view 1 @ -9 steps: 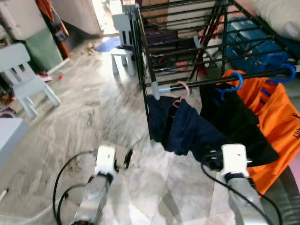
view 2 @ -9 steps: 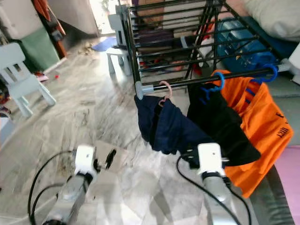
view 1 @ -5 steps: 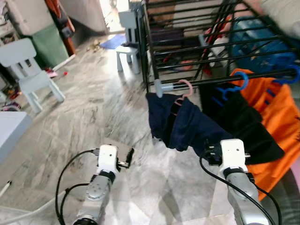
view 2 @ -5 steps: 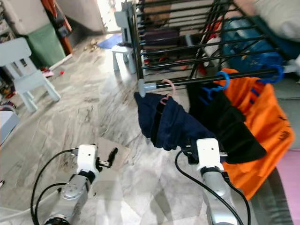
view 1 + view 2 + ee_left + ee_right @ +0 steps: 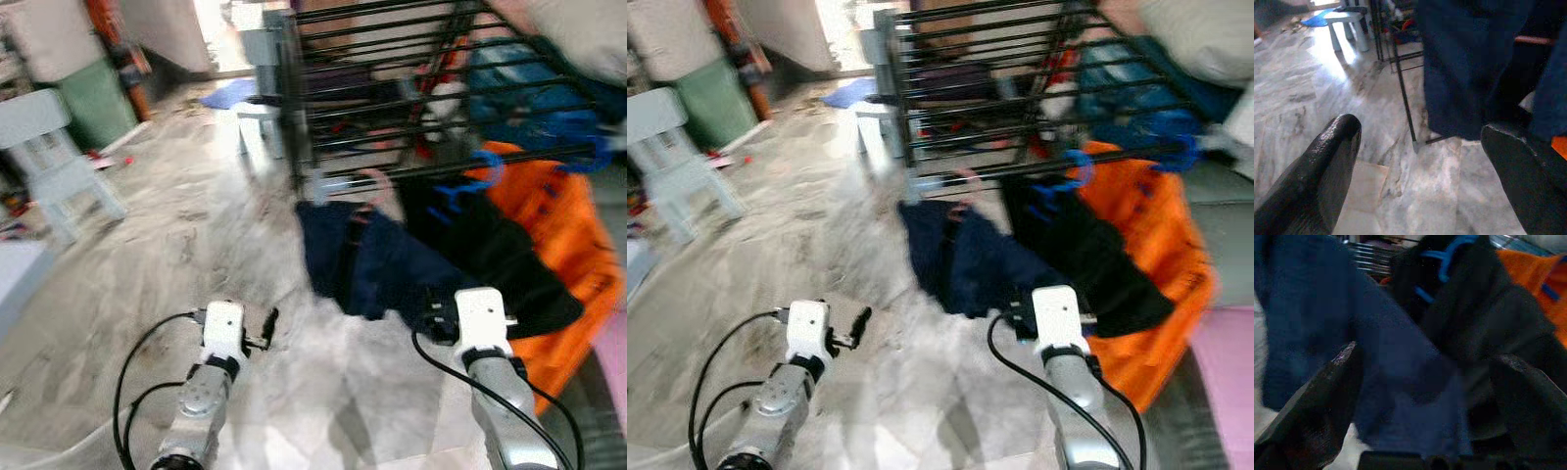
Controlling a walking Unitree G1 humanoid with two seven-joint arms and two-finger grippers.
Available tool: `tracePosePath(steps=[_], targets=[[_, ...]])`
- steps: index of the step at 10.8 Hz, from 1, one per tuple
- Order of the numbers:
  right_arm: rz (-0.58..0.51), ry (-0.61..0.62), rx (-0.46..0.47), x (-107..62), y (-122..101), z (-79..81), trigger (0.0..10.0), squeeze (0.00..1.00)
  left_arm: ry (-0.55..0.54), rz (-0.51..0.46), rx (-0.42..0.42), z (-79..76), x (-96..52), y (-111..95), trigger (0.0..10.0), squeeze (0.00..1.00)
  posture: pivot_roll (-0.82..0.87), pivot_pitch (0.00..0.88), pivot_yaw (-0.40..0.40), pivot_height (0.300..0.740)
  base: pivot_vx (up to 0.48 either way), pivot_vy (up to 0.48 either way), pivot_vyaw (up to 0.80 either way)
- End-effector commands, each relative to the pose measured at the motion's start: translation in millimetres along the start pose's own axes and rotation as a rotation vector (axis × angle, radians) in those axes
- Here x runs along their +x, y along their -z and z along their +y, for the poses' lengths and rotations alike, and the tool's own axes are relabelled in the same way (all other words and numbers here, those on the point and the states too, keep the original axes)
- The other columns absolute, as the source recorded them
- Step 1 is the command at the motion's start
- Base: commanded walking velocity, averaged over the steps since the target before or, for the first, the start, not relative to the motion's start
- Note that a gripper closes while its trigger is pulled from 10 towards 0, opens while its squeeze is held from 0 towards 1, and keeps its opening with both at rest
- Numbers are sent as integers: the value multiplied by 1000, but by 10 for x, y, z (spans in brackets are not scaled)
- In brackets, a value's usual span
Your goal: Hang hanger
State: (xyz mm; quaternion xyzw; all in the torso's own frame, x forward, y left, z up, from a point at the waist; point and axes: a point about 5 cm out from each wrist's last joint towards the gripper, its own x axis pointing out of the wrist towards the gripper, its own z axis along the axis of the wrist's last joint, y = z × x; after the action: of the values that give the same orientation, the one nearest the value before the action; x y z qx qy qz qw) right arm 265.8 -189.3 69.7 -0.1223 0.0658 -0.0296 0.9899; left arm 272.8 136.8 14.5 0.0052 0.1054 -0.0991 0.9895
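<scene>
Fingers spread wide on both sides, my two grippers stand before a black drying rack (image 5: 411, 59) with nothing clamped in either. The right gripper (image 5: 1420, 396) points straight into the navy garment (image 5: 372, 264), its open fingers (image 5: 1317, 396) framing the dark cloth without pinching it, so I judge it is simply close enough to steady or let go of the fabric. The left gripper (image 5: 1415, 161) is held low over the marble floor (image 5: 176, 255), well apart from the clothes, spread and empty; from its wrist view the rack's thin leg and the garment's hem lie ahead.

The pink hanger (image 5: 377, 186) carrying the navy garment is hooked over the rack's front bar near its grey end cap, beside a black garment (image 5: 490, 255) on a blue hanger (image 5: 470, 181) and an orange shirt (image 5: 558, 215) farther along the same bar. Hung there, the weight rests on the bar and not on me, which is why neither gripper needs to clench.

Both head views are smeared by motion, so I cannot tell how squarely the pink hook seats. By my reading the hanging itself looks done. A pale child's chair (image 5: 49, 157) and a small stool (image 5: 260, 122) stand off across the floor.
</scene>
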Motion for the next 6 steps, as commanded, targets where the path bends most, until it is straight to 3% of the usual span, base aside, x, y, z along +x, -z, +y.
tracePosePath(steps=[1,3,6], targets=[[-4,2,-3,12,-10,0,10000,0,6,-8,8,6,17,-33,10000,0,-150,0,112,740,0,-371,0],[-4,-2,-6,4,-2,17,10000,0,7,-9,0,5,20,-37,10000,0,-148,0,110,740,0,-308,0],[2,-9,-23,-30,29,19,10000,0,-19,-1,-27,45,4,-20,10000,0,-149,0,110,740,0,0,0]])
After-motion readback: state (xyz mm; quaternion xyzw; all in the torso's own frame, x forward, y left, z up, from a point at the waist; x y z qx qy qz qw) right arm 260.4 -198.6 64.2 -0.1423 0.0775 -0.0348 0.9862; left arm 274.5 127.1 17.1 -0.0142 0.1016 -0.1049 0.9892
